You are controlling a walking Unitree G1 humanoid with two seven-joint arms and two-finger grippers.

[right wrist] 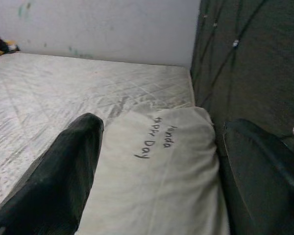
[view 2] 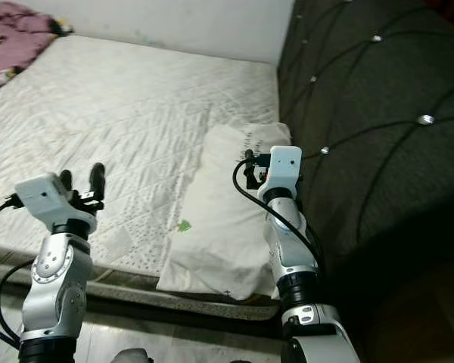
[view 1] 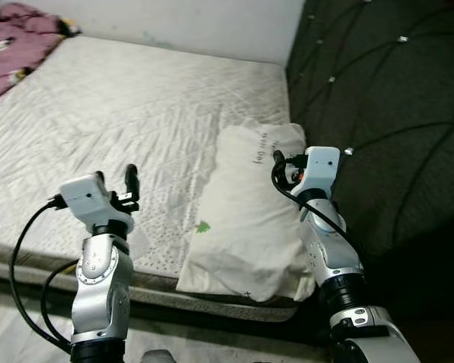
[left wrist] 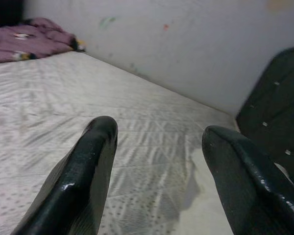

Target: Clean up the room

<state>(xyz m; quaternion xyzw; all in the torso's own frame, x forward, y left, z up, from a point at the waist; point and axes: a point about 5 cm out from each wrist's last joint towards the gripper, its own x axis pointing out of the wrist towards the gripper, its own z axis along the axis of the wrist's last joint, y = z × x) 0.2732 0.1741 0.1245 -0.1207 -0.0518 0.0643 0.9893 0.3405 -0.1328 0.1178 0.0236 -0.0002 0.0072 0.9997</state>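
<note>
A cream pillow (view 1: 242, 219) with dark handwriting lies on the white quilted mattress (view 1: 121, 113), against the dark headboard and reaching the bed's near edge. My right gripper (view 1: 281, 168) hovers open over the pillow's upper part; in the right wrist view its fingers (right wrist: 68, 166) frame the pillow (right wrist: 161, 166) without touching it. My left gripper (view 1: 117, 181) is raised open above the mattress near the front edge, left of the pillow, holding nothing. A crumpled purple blanket (view 1: 15, 45) sits at the bed's far left corner.
A dark tufted headboard (view 1: 386, 113) runs along the right side of the bed. A pale wall (view 1: 212, 23) closes the far end. Bare mattress stretches between the blanket and the pillow. The bed's front edge (view 1: 159, 291) lies just before me.
</note>
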